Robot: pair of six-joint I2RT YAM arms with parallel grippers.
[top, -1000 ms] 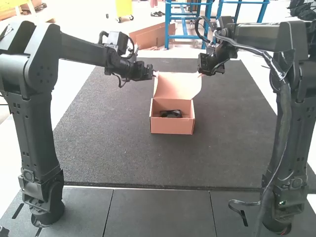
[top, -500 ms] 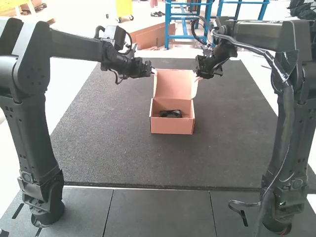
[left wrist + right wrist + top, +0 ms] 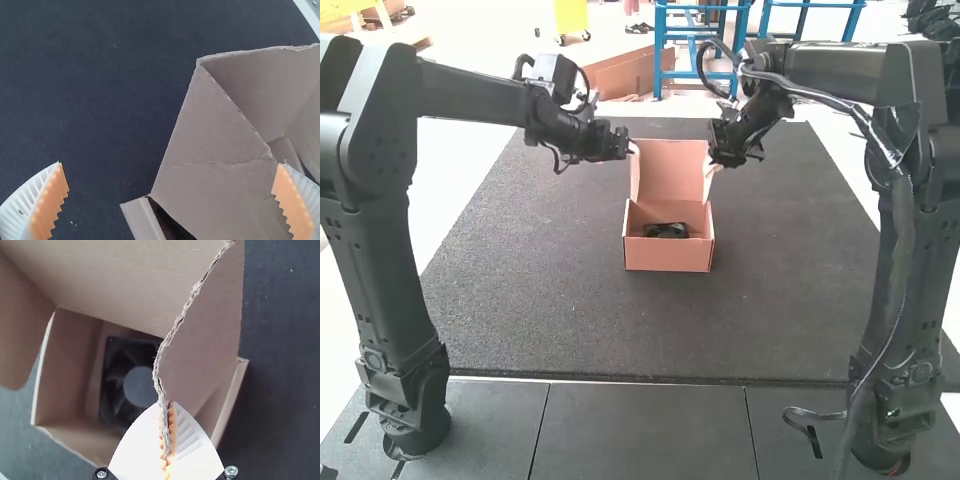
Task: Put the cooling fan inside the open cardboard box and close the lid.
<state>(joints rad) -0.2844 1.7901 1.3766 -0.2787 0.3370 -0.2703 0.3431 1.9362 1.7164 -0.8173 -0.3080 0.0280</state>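
Observation:
A small cardboard box [image 3: 668, 248] stands on the dark mat near the middle, its lid [image 3: 669, 170] raised upright at the back. The black cooling fan [image 3: 666, 231] lies inside on the bottom, also seen as the fan [image 3: 130, 385] in the right wrist view. My right gripper [image 3: 714, 166] is shut on the lid's right side flap [image 3: 200, 350], pinching its torn edge between the orange pads. My left gripper [image 3: 631, 150] hangs open at the lid's upper left corner; the lid flap [image 3: 220, 150] lies between its spread fingers [image 3: 47, 202] without touching them.
The dark mat [image 3: 520, 260] covers the table with free room all around the box. A lighter floor strip runs along its left edge, and black table panels lie along the front.
My right gripper has moved left and slightly down with the flap, tipping the lid's right side inward. The left gripper has shifted a little up and stayed by the lid's left corner.

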